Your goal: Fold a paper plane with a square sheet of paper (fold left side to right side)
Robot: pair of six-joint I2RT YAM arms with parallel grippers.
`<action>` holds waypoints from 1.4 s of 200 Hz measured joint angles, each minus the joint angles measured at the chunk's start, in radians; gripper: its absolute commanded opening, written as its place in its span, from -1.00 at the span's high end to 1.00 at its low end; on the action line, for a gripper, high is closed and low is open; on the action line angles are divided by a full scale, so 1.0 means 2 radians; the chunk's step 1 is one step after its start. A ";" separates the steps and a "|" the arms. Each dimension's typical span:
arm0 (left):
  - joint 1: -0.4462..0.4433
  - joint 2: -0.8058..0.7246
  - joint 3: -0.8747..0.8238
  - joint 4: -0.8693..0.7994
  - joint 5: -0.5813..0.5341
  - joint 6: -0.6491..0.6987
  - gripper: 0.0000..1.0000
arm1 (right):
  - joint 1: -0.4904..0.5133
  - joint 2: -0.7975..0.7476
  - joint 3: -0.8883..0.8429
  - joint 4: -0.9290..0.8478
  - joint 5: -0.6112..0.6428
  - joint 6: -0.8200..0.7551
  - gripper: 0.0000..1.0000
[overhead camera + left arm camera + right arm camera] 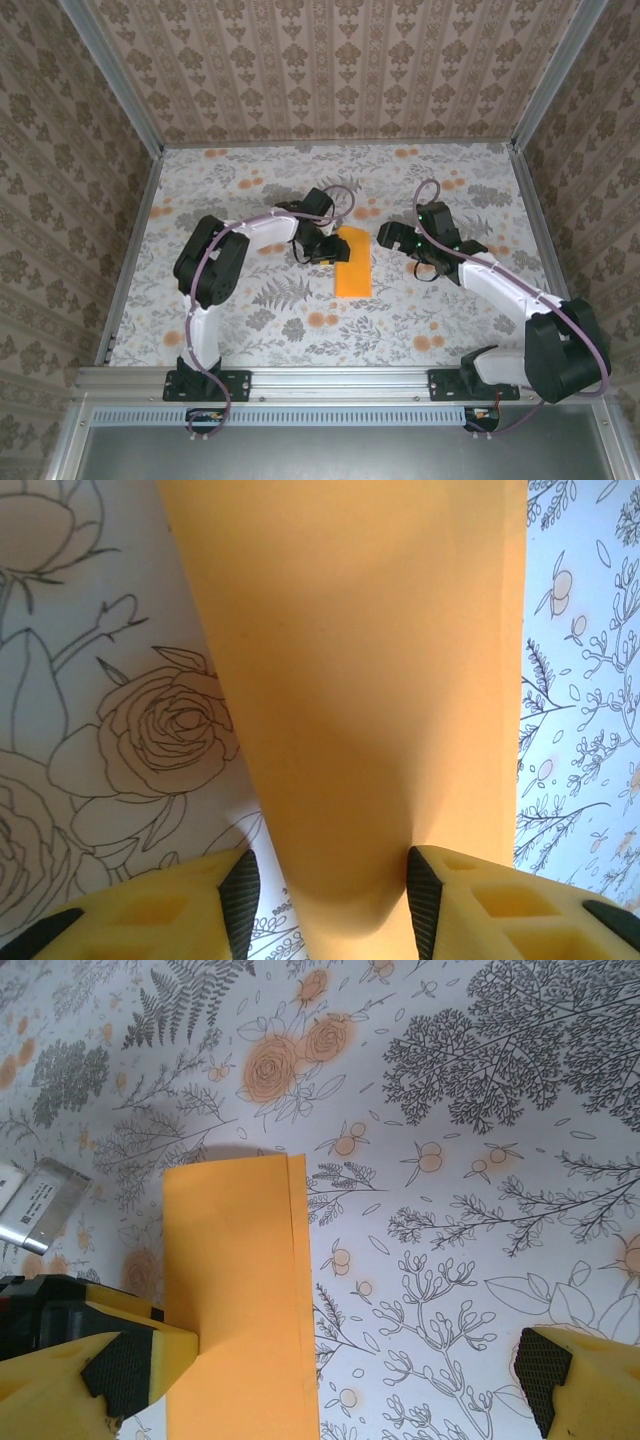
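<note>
Square sheet of paper (pixel 353 262) lies folded into an upright orange rectangle at centre of the floral tabletop (pixel 250 330). In the right wrist view its layers sit slightly offset along one long edge.

Left gripper (pixel 325 248) is at the sheet's upper left edge. In the left wrist view (pixel 332 900) the jaws are part closed, over the paper but pinching nothing.

Right gripper (pixel 398 240) is just right of the sheet, jaws fully spread and holding nothing.

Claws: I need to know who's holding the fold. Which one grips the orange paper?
Neither: the left claw is part open over the orange paper, its pads not closed on it. The right claw gapes wide, the paper beside one finger only.
</note>
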 measured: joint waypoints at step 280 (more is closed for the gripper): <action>-0.007 0.037 0.065 -0.075 -0.011 0.007 -0.07 | -0.004 -0.018 -0.001 -0.006 0.005 0.000 -1.00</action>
